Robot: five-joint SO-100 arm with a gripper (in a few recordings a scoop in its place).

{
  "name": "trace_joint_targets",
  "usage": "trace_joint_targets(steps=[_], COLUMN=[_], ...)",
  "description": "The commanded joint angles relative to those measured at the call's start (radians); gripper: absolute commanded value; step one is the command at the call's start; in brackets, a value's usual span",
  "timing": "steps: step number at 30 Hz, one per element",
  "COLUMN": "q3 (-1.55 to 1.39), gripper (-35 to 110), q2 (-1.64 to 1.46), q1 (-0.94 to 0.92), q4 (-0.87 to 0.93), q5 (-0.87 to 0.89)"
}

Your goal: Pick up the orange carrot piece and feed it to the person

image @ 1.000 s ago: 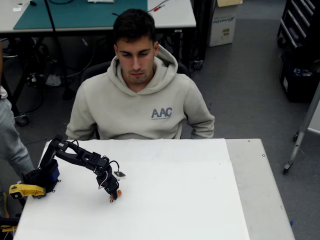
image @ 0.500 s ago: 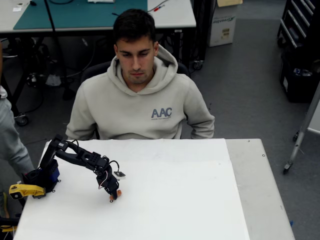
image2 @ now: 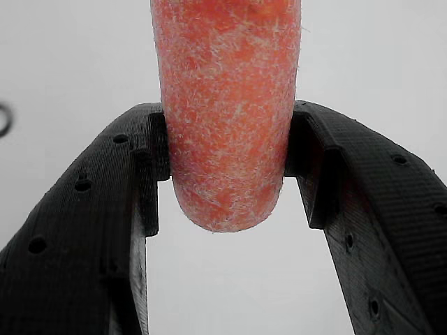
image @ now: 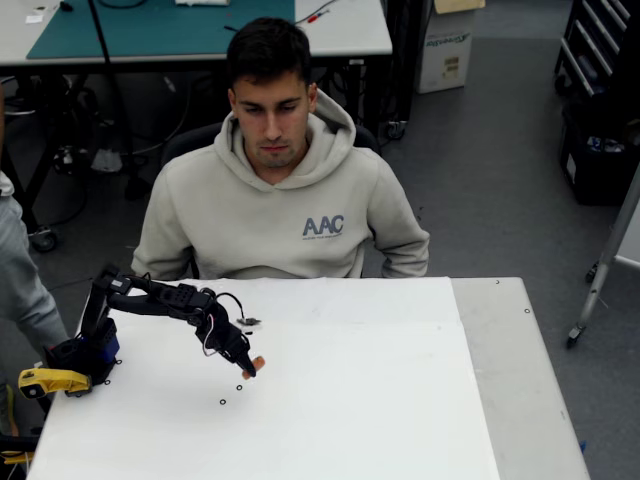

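The orange carrot piece [image2: 225, 112] stands clamped between my two black fingers in the wrist view, its rounded end pointing down the picture. From overhead, my gripper [image: 252, 366] is shut on the carrot piece [image: 258, 363] and holds it lifted just above the white table [image: 380, 400], left of centre. The person [image: 280, 190] in a beige hoodie sits behind the table's far edge, head bowed toward the table, some way up and to the right of the gripper.
A yellow clamp-like tool [image: 50, 381] lies by the arm's base at the table's left edge. A partly seen figure in grey [image: 20, 280] stands at the far left. Two small dark rings [image: 222, 402] lie on the table under the arm.
The arm has raised the carrot piece off the table and carried it a little up and right, toward the person. The person has not moved.
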State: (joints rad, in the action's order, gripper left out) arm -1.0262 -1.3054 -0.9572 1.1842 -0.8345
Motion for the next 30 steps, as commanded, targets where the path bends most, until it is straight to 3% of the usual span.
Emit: trace_joint_targets(steps=[1, 14, 20, 30], q3=[0.209, 0.491, 0.769, 1.221], gripper=[-2, -2, -2, -2], q2=[-0.13, 0.038, 0.192, 0.479], q1=[0.064, 0.236, 0.318, 0.474], q4=[0.009, 0.009, 0.009, 0.003], q5=[-0.005, -0.006, -0.009, -0.181])
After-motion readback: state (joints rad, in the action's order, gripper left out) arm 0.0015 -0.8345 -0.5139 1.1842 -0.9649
